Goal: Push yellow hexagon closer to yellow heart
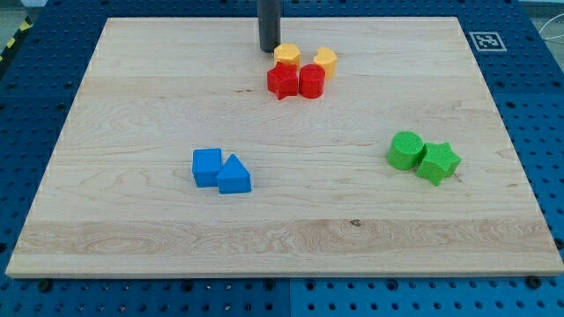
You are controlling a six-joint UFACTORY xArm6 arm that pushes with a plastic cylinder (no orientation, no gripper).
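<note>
Two yellow blocks sit near the board's top: yellow hexagon (286, 54) at nine o'clock of yellow heart (325, 59). My tip (268, 48), a jawless rod, touches the hexagon's nine-o'clock side; push gently toward three o'clock, avoiding the red blocks (296, 81)

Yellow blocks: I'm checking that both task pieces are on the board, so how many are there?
2. The yellow hexagon sits at the view's top, just right of my tip. The yellow heart lies right of the hexagon, above the red blocks. None seems hidden.
</note>
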